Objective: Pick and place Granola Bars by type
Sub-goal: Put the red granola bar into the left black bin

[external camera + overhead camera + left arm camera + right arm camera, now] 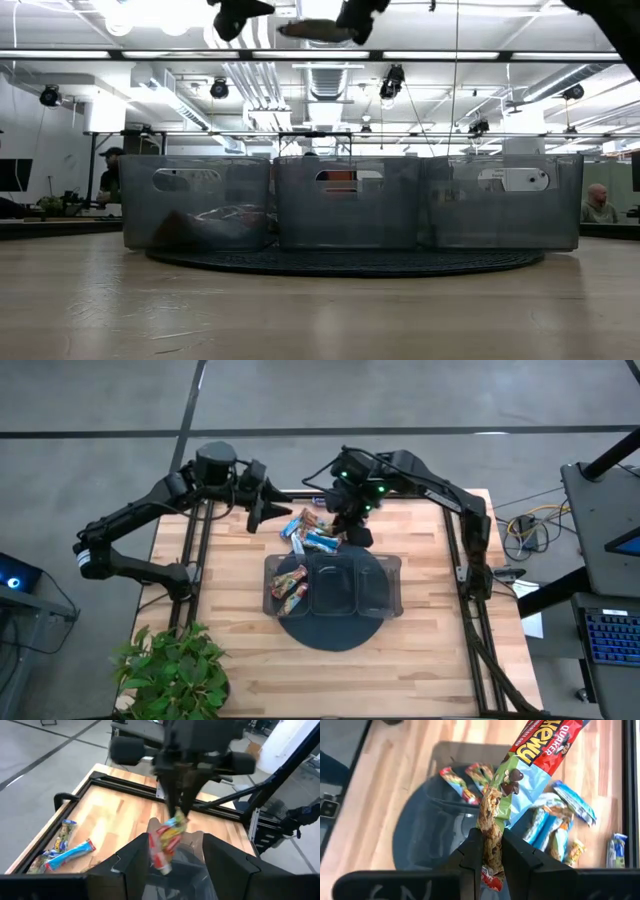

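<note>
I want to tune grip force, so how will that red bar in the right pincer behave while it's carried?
The bar, pinched at one end by the right pincer, juts out unbent, so probably fairly stiff and light. Its glossy wrapper looks slippery; an end grip may let it pivot or slide.

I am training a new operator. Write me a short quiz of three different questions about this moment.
1. True or false: the right claw is shut on a granola bar.
2. Which compartment of the tray already holds bars in the high view? A) the left one B) the middle one C) the right one
3. Fill in: the loose pile of bars lies on the table just beyond the tray's ____ edge.

Key: 1 true. 2 A. 3 far; the pile sits between the tray and the two arms, and the left claw waits, open, beside it.
</note>
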Robot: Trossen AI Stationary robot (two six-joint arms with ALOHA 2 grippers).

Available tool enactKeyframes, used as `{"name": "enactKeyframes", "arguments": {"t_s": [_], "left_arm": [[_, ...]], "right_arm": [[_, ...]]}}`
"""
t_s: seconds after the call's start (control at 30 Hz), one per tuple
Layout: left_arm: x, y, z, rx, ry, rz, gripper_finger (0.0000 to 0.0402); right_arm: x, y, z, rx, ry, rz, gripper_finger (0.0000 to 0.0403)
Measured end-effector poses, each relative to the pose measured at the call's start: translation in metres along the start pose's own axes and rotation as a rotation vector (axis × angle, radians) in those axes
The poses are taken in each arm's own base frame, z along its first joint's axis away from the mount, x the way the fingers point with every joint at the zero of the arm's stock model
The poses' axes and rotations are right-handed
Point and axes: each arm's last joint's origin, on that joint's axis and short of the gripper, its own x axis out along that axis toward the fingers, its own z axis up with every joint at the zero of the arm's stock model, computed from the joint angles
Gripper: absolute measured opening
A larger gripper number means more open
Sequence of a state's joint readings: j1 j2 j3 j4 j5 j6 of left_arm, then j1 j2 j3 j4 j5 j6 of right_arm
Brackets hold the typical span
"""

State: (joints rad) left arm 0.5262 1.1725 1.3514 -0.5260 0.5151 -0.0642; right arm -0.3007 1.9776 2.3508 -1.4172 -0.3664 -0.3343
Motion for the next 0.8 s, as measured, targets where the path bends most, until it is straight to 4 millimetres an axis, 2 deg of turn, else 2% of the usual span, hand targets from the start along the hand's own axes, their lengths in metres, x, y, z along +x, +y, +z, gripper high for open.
{"name": "enactKeyframes", "arguments": {"t_s": [0.23,0.8], "left_arm": [[0.000,-0.001,0.001,-0.059,-0.006,-0.047,0.0170],[0.026,0.005,-0.004,-0.173,0.048,-0.139,0.0170]], "right_arm": [[-0.013,0.019,0.008,-0.035,-0.073,-0.052,0.0051],[-0.009,0.025,0.015,-0.080,-0.107,-0.081,0.0052]]}}
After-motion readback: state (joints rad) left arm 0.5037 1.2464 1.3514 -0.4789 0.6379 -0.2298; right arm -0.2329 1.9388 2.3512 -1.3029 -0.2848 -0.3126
